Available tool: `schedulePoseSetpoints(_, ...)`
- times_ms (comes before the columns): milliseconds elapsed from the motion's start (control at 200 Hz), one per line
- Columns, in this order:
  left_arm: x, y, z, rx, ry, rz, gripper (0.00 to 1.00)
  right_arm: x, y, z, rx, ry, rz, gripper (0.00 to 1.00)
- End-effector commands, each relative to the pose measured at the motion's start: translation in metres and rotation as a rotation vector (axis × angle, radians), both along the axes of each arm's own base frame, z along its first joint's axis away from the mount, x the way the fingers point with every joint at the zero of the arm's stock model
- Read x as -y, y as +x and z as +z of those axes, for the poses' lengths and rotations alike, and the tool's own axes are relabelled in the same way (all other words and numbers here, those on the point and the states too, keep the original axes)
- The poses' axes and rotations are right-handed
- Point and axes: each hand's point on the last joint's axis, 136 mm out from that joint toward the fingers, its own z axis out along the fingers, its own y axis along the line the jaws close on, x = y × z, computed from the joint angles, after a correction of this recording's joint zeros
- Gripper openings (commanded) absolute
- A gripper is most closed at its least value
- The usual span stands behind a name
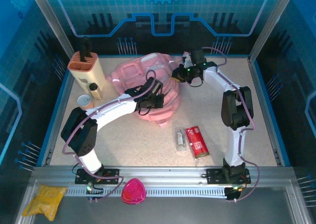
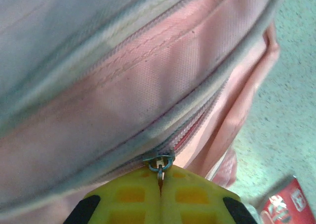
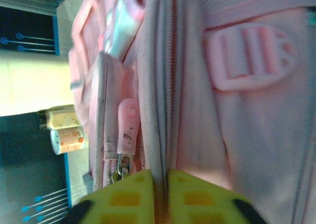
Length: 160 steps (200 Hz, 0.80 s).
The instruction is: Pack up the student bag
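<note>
The student bag (image 1: 132, 74) lies slumped on the counter (image 1: 128, 140), a little past the middle toward 12 o'clock, with its bulk spilling down toward 6. Both arms are reaching into it. The left end effector (image 1: 152, 99) is at the bag's near edge, around its 5 o'clock side. Seen from the left wrist, its yellow fingers (image 2: 128, 194) are pressed together with the small metal zipper pull (image 2: 160, 165) nipped between the tips, at the end of a grey-edged zipper line running across the pink cloth. The right end effector (image 1: 186, 74) meets the bag at its 2 o'clock corner. From the right wrist, its pads are drawn in close on a raised grey seam of the bag, which runs straight down into the narrow slit between them. Just beside that seam, toward 9 o'clock, hangs a pink rubber zipper tag (image 3: 127, 126), and a pink plastic buckle (image 3: 249, 56) sits up at 1 o'clock.

Off at the counter's 10 o'clock stands a cream holder (image 1: 87, 68) with an orange top, a small bottle (image 1: 94, 90) and a cup (image 1: 85, 102) near its foot. At 5 o'clock lie a red packet (image 1: 197, 141) and a clear packet (image 1: 180, 139), just beside each other.
</note>
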Motion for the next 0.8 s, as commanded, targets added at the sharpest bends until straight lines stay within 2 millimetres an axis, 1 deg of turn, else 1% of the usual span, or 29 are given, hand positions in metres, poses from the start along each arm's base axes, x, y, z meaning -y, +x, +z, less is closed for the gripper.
schedulePoseSetpoints(0, -0.011, -0.007, -0.012, -0.084, 0.078, 0.051, 0.00, 0.024, -0.003, 0.023, 0.079, -0.033, -0.044, 0.26)
schedulePoseSetpoints(25, -0.009, -0.005, -0.011, -0.076, 0.073, 0.046, 0.00, 0.021, -0.012, 0.024, 0.077, -0.017, -0.040, 0.30)
schedulePoseSetpoints(35, -0.008, -0.005, -0.010, -0.073, 0.069, 0.043, 0.00, 0.019, -0.016, 0.021, 0.067, -0.011, -0.035, 0.31)
schedulePoseSetpoints(45, -0.007, -0.004, -0.010, -0.071, 0.066, 0.041, 0.00, 0.016, -0.019, 0.024, 0.074, 0.000, -0.029, 0.33)
schedulePoseSetpoints(100, -0.004, 0.000, -0.008, -0.060, 0.055, 0.039, 0.00, 0.006, -0.041, 0.019, 0.037, 0.039, -0.015, 0.40)
schedulePoseSetpoints(150, -0.001, 0.002, -0.007, -0.059, 0.049, 0.037, 0.00, -0.001, -0.057, 0.014, 0.006, 0.079, -0.018, 0.42)
schedulePoseSetpoints(160, -0.001, 0.002, -0.007, -0.059, 0.048, 0.037, 0.00, -0.001, -0.062, 0.009, -0.008, 0.084, -0.019, 0.42)
schedulePoseSetpoints(200, 0.001, 0.002, -0.008, -0.062, 0.046, 0.035, 0.00, -0.006, -0.070, 0.007, -0.024, 0.122, -0.031, 0.43)
schedulePoseSetpoints(265, 0.000, 0.001, -0.009, -0.069, 0.043, 0.042, 0.00, -0.010, -0.085, -0.004, -0.079, 0.149, -0.050, 0.45)
schedulePoseSetpoints(345, -0.001, -0.001, -0.010, -0.071, 0.040, 0.039, 0.00, -0.022, -0.100, -0.008, -0.112, 0.191, -0.047, 0.48)
schedulePoseSetpoints(430, -0.003, -0.003, -0.011, -0.069, 0.041, 0.040, 0.00, -0.032, -0.107, -0.012, -0.114, 0.184, -0.066, 0.50)
schedulePoseSetpoints(560, 0.001, -0.004, -0.011, -0.074, 0.024, 0.028, 0.00, -0.044, -0.107, -0.022, -0.149, 0.191, -0.075, 0.49)
schedulePoseSetpoints(645, 0.001, -0.004, -0.011, -0.074, 0.026, 0.023, 0.00, -0.051, -0.108, -0.017, -0.140, 0.199, -0.064, 0.48)
schedulePoseSetpoints(720, 0.002, -0.005, -0.010, -0.073, 0.020, 0.020, 0.00, -0.049, -0.108, -0.013, -0.119, 0.165, -0.079, 0.50)
schedulePoseSetpoints(795, 0.004, -0.003, -0.009, -0.068, 0.008, 0.017, 0.00, -0.054, -0.109, -0.015, -0.122, 0.157, -0.074, 0.49)
